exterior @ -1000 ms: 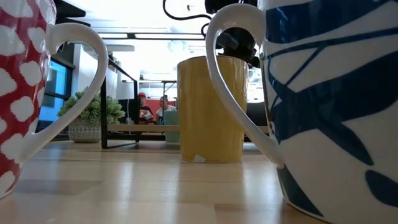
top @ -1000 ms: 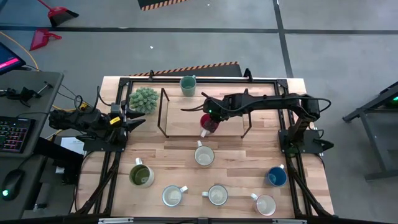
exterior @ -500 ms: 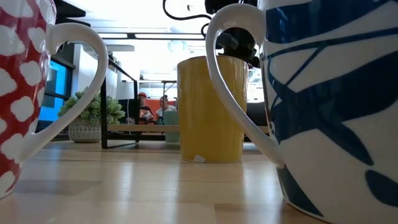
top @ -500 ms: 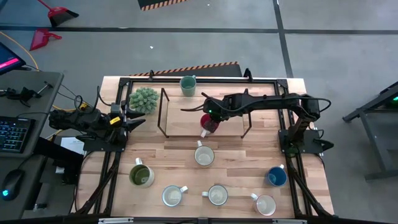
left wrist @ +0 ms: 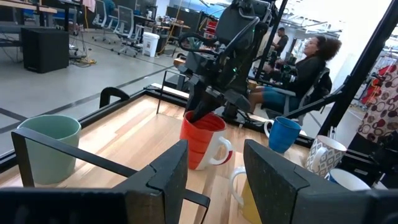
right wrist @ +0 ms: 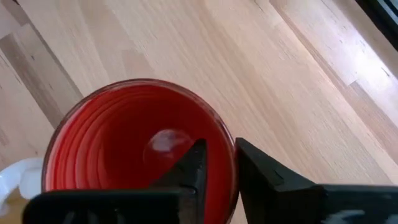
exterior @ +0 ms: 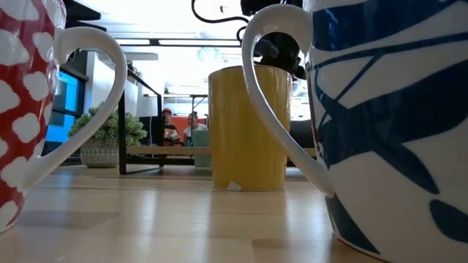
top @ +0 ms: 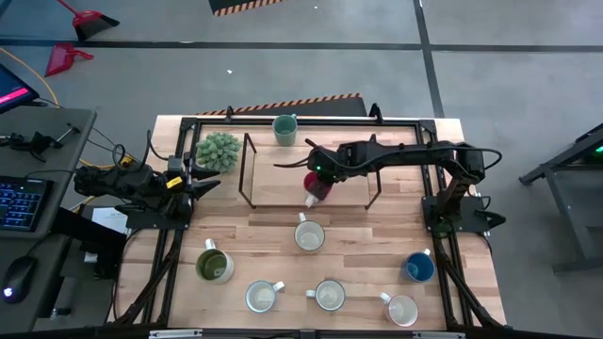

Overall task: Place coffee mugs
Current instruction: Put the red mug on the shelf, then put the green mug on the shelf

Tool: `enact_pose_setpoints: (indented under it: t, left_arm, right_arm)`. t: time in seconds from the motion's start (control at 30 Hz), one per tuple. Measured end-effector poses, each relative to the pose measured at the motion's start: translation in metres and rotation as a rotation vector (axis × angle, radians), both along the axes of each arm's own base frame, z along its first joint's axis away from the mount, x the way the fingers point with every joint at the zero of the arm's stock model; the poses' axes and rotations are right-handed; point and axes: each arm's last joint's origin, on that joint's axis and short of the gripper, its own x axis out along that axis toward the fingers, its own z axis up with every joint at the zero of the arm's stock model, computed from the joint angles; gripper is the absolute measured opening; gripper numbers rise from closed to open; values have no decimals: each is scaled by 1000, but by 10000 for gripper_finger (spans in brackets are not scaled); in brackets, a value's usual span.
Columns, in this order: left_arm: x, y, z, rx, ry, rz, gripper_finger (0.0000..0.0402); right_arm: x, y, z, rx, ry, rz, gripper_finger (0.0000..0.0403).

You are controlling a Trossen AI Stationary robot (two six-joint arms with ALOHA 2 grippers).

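Note:
The red mug (top: 317, 185) stands at the near edge of the low wooden shelf, under my right gripper (top: 315, 175), which is opening around it; it also shows from above in the right wrist view (right wrist: 134, 146). The teal mug (top: 285, 129) sits at the far edge. A cream mug (top: 309, 235), an olive-green mug (top: 215, 266), three white mugs (top: 330, 295) and the blue mug (top: 419, 267) stand on their bases on the near half. My left gripper (top: 203, 184) waits open at the left edge, by the plant. My right gripper is opening around the red mug's rim (right wrist: 231, 163), on the side away from the white handle (right wrist: 15, 177). One finger (right wrist: 193, 165) is inside the mug and one (right wrist: 261, 174) outside, coming from above and pointing down. The mug looks slightly tilted (left wrist: 202, 140); its base is hidden.
A black wire frame (top: 247, 169) carries the wooden shelf (top: 278, 174) across the table's far half. A spiky potted plant (top: 218, 151) stands at the far left. Bare wood lies between the shelf and the cream mug. People sit beyond the table (exterior: 179, 128).

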Motion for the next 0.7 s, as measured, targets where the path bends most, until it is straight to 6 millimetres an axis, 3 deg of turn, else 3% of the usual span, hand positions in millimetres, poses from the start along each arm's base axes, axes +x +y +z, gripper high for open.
enact_pose_setpoints:
  t: [0.43, 0.7]
  left_arm:
    - [0, 0, 0, 0, 0, 0, 145]
    - [0, 0, 0, 1, 1, 0, 145]
  right_arm:
    - [4, -1, 2, -13, -45, -1, 119]
    - [3, -2, 3, -47, -32, -10, 124]
